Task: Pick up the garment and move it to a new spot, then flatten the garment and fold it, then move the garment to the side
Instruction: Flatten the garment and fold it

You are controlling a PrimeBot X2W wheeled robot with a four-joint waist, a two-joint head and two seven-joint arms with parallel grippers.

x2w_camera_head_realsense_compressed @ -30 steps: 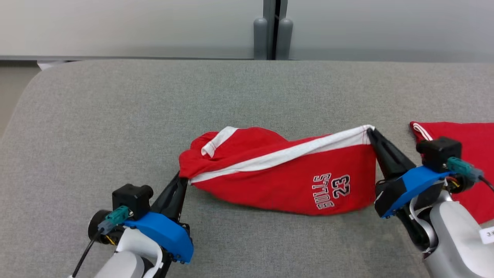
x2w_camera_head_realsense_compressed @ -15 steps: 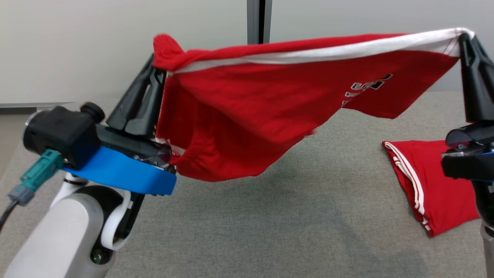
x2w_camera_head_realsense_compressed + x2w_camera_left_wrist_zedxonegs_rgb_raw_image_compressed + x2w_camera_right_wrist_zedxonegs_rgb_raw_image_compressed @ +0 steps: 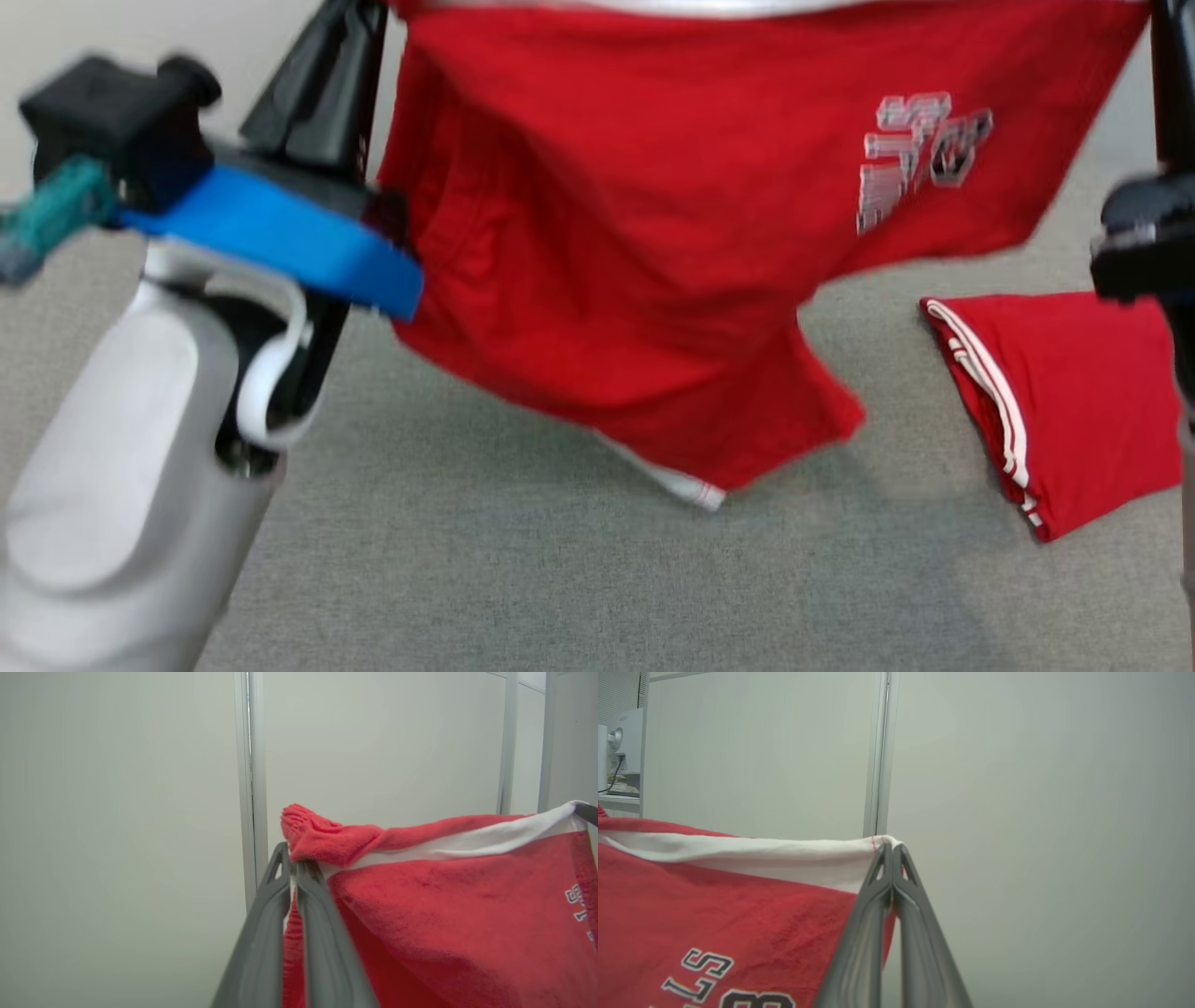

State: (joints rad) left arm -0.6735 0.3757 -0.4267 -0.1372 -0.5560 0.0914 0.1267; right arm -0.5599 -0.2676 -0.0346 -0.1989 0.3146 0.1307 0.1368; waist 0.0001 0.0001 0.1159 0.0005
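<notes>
The garment (image 3: 607, 233), red shorts with a white waistband and grey lettering, hangs in the air, stretched between my two grippers. My left gripper (image 3: 294, 858) is shut on the bunched red end of the waistband; in the head view its dark fingers (image 3: 317, 84) rise at the upper left. My right gripper (image 3: 892, 847) is shut on the white waistband corner, and its fingers (image 3: 1172, 84) stand at the right edge. The lowest leg hem (image 3: 695, 490) dangles close over the grey table (image 3: 560, 579).
A second red garment (image 3: 1074, 392) with white stripes lies folded on the table at the right. A pale wall with a vertical post (image 3: 252, 788) stands behind the table. A monitor (image 3: 621, 742) sits far off to one side.
The garment lay on the table a second ago with both grippers shut on its ends. Both arms have lifted it, and it now hangs unfurled. The head camera has also shifted.
</notes>
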